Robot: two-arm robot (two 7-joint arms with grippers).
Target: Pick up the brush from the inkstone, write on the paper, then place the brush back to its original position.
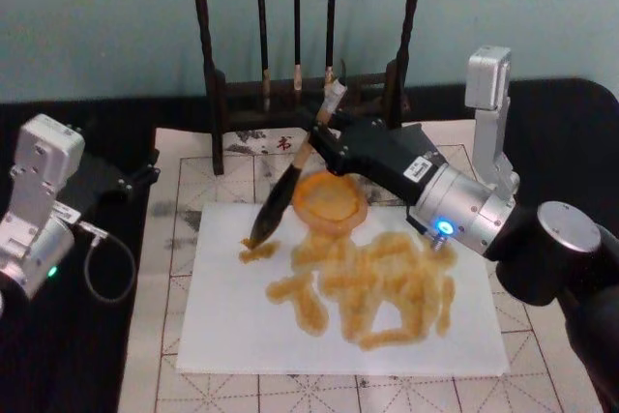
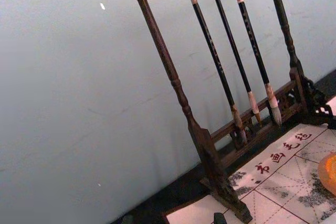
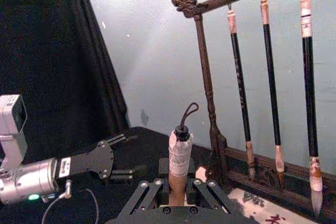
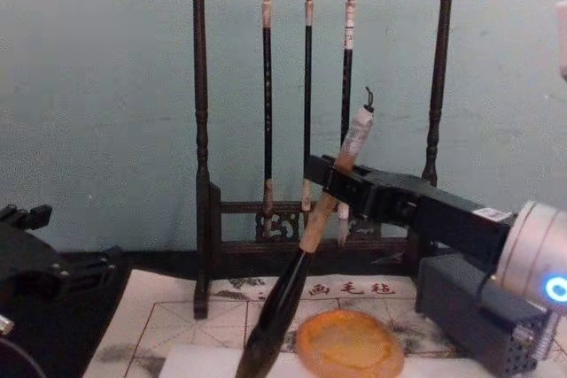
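Note:
The brush [image 1: 286, 181] has a tan handle, a dark lower section and a whitish cap with a loop [image 4: 358, 133]. It leans steeply, and its dark tip meets the upper left part of the white paper [image 1: 232, 336] beside an orange stroke. My right gripper [image 1: 314, 139] is shut on the handle, above and just left of the round orange inkstone [image 1: 329, 202]. The right wrist view shows the cap [image 3: 180, 153] rising between the fingers [image 3: 152, 187]. Thick orange strokes cover the paper's middle. My left gripper [image 1: 145, 173] is parked open at the far left, off the mat.
A dark wooden rack [image 4: 200, 174] with three thin black-handled brushes [image 4: 307, 104] stands behind the inkstone [image 4: 348, 343]. The paper lies on a gridded practice mat [image 1: 184, 200]. A dark grey block [image 4: 465, 307] sits under my right arm. A cable [image 1: 102, 263] loops beside the left arm.

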